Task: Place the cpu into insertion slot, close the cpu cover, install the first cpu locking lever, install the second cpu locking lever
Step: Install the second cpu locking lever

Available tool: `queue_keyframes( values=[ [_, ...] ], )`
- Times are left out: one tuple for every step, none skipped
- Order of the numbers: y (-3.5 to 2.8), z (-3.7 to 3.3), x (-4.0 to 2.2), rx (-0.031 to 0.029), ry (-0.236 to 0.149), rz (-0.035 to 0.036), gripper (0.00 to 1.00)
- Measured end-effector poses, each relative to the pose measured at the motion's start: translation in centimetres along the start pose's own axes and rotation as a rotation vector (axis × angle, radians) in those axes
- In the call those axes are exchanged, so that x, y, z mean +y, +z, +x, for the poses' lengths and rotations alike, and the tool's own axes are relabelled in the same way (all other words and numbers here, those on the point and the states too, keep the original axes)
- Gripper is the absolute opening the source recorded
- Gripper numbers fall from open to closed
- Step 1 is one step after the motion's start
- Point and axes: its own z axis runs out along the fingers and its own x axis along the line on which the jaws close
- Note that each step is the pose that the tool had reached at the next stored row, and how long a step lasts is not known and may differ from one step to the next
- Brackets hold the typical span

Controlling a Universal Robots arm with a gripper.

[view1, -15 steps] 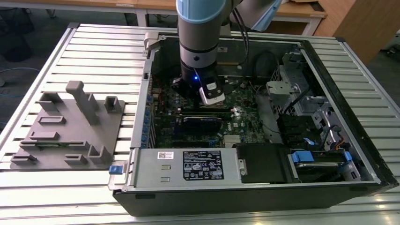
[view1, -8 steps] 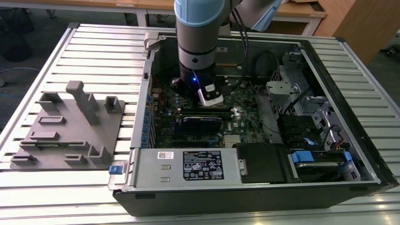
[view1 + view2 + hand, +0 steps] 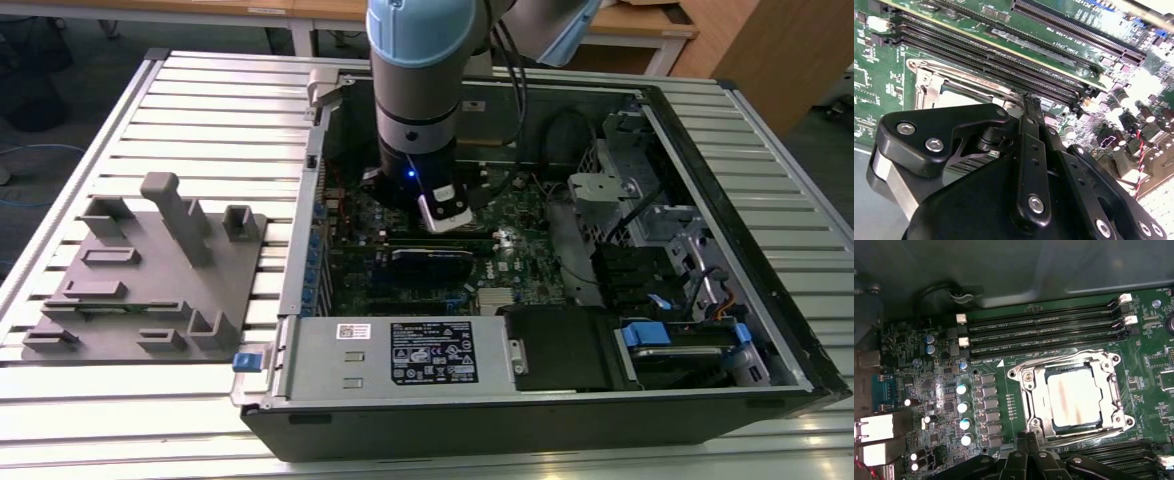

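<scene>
Hovering end effector (image 3: 1026,437), cpu (image 3: 1074,397) seated, cpu cover (image 3: 1072,365) closed

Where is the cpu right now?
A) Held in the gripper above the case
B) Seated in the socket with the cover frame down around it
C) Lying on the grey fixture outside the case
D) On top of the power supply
B: in the first wrist view the cpu sits flat in the socket, its silver top showing through the window of the cover, with the gripper just beside the socket's edge.
</scene>
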Motion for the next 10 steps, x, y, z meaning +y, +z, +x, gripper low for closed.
queue_keyframes(
  values=[
    [0.07,0.06,-0.11,-0.0002,0.0,-0.0019,0.11],
    [0.1,0.12,-0.21,0.0,0.0,-0.0025,0.11],
    [0.14,0.16,-0.3,0.0003,0.0,-0.003,0.11],
    [0.16,0.2,-0.35,0.0003,0.0,-0.0033,0.11],
    [0.17,0.24,-0.37,0.0004,0.0,-0.0034,0.11],
    [0.17,0.26,-0.37,0.0004,0.0,-0.0033,0.11],
    [0.18,0.29,-0.39,0.0004,0.0,-0.0033,0.11],
    [0.2,0.34,-0.41,0.0004,0.0,-0.0032,0.11],
    [0.23,0.39,-0.43,0.0005,0.0,-0.0031,0.11],
    [0.25,0.44,-0.44,0.0006,0.0,-0.0029,0.11]
  ],
)
